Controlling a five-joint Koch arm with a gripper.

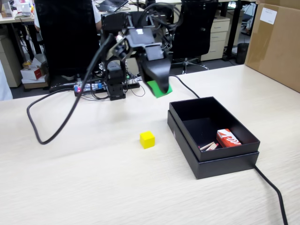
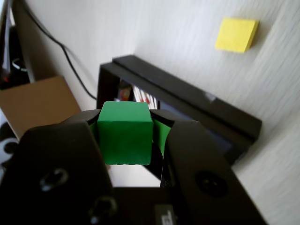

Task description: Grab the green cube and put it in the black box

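Wrist view: the green cube (image 2: 125,133) is seen clamped between the two jaws of the gripper (image 2: 126,140), which are closed against its opposite side faces; the cube is carried in the air, off the table (image 1: 84,187). The black box (image 2: 187,112) lies ahead at roughly 1 o'clock from the cube, the yellow cube (image 2: 236,34) further off at 2 o'clock.

Handling, judged: the cube is taken to be light, rigid and matte, so slip is thought unlikely. Flat opposing faces are the right place for a grip, as is seen here.

Fixed view: the gripper (image 1: 161,89) is shown raised, at about 10 o'clock from the black box (image 1: 225,161), not yet over it. A red-and-white packet (image 1: 228,138) and pale sticks (image 1: 209,146) are shown inside the box; the wrist view barely reveals these. The grip itself is legible only in the wrist view.
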